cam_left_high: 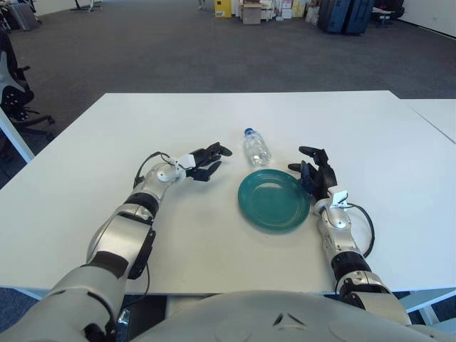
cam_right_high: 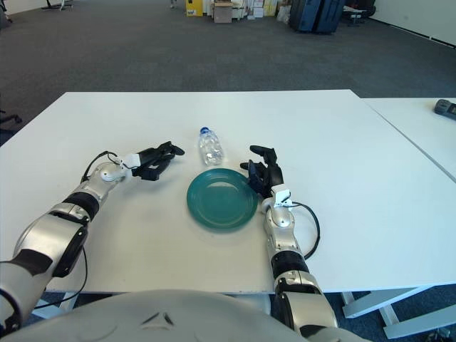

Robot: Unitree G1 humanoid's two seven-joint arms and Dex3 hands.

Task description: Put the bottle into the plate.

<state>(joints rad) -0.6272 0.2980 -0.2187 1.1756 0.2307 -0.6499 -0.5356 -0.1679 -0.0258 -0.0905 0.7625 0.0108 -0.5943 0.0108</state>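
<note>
A clear plastic bottle (cam_left_high: 256,148) with a blue cap lies on its side on the white table (cam_left_high: 228,114), just beyond the teal plate (cam_left_high: 273,199). The plate holds nothing. My left hand (cam_left_high: 209,162) is left of the bottle, fingers spread and empty, a short gap from it. My right hand (cam_left_high: 315,173) is at the plate's right rim, fingers spread and empty.
A second white table (cam_right_high: 427,128) stands to the right with a dark object (cam_right_high: 445,107) on it. Office chairs (cam_left_high: 14,85) stand at the far left. Boxes and dark cases line the far wall.
</note>
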